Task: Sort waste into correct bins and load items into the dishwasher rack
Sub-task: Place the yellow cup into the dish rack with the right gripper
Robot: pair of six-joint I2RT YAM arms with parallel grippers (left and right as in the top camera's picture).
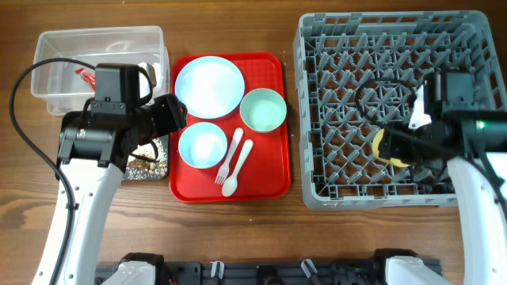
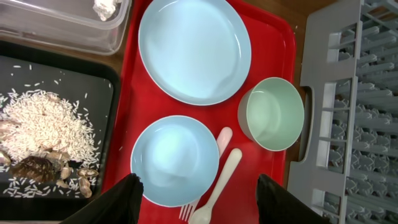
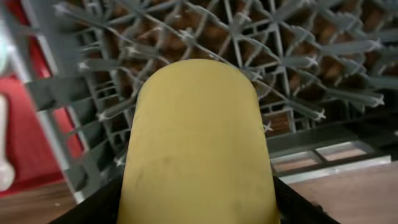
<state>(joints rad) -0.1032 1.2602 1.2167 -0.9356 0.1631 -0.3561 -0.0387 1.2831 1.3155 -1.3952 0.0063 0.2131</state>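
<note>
Wooden table [image 1: 238, 229] supports everything. Right gripper [image 3: 198, 211] is closed around the yellow cup [image 3: 196, 137], long axis along the fingers, pegs of the dishwasher rack [image 1: 305, 119] directly below. Overhead mostly hides the cup; the right wrist view shows it plainly. Left gripper [image 2: 199, 202] hangs about half open over the red tray [image 2: 127, 106].

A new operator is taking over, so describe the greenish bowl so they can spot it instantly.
Find the red tray in the middle of the table, just left of the grey rack. The mint bowl sits at the tray's right edge, nearest the rack. Unlike the blue bowl nearer the tray's left side, it is greener and looks deeper.
</note>
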